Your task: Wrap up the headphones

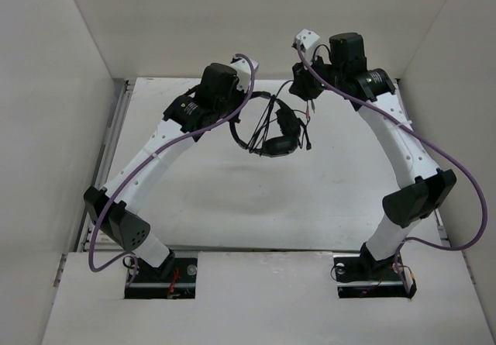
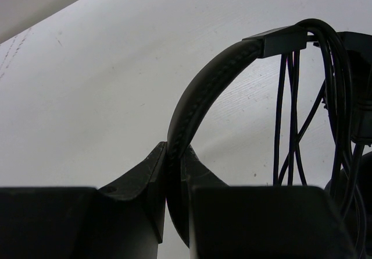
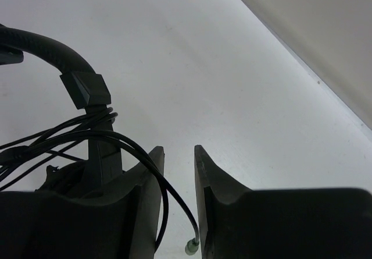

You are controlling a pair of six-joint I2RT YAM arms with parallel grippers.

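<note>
The headphones are held above the counter, the padded headband pinched in the left gripper. Beside the headband, the right gripper is spread, and the cable dangles loosely through it. The light, springy band is judged the surest hold; the limp cable may slip.

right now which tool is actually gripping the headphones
The left tool, shut on the padded headband of the headphones. The right tool has its jaws parted, with only the thin cable hanging loose between them.
</note>
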